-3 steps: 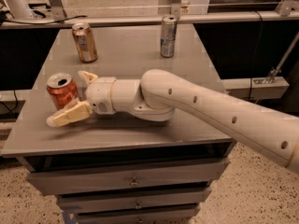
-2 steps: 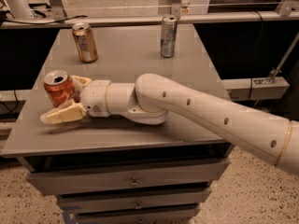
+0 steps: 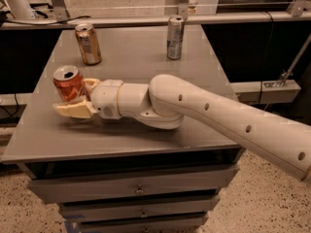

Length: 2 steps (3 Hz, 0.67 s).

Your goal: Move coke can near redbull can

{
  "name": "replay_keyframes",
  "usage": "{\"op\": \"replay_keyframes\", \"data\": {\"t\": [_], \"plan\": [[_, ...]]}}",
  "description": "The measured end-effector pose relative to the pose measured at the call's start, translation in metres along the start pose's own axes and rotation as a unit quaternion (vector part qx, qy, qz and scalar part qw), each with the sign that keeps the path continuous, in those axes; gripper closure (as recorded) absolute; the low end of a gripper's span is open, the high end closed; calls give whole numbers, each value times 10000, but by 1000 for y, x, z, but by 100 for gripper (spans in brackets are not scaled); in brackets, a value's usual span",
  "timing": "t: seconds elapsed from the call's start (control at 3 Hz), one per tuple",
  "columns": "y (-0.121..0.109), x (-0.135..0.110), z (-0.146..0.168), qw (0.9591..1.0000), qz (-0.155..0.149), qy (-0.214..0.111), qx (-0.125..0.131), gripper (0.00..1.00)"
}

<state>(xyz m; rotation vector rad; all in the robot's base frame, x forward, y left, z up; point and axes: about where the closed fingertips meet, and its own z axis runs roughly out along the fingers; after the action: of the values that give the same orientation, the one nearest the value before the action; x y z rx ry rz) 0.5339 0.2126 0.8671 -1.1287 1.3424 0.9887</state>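
Camera view: coke can between gripper jaws at table's left.

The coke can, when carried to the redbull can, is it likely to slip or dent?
The coke can seems opened, so probably light. Its thin wall may dent if the gripper, low over the table with jaws around it, squeezes hard. Smooth metal might slip.
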Motion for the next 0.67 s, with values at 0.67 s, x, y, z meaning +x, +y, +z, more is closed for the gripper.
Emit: {"op": "replay_keyframes", "data": {"t": [0.67], "plan": [[-13,-22,-114,9953,-136,373,887,100]]}}
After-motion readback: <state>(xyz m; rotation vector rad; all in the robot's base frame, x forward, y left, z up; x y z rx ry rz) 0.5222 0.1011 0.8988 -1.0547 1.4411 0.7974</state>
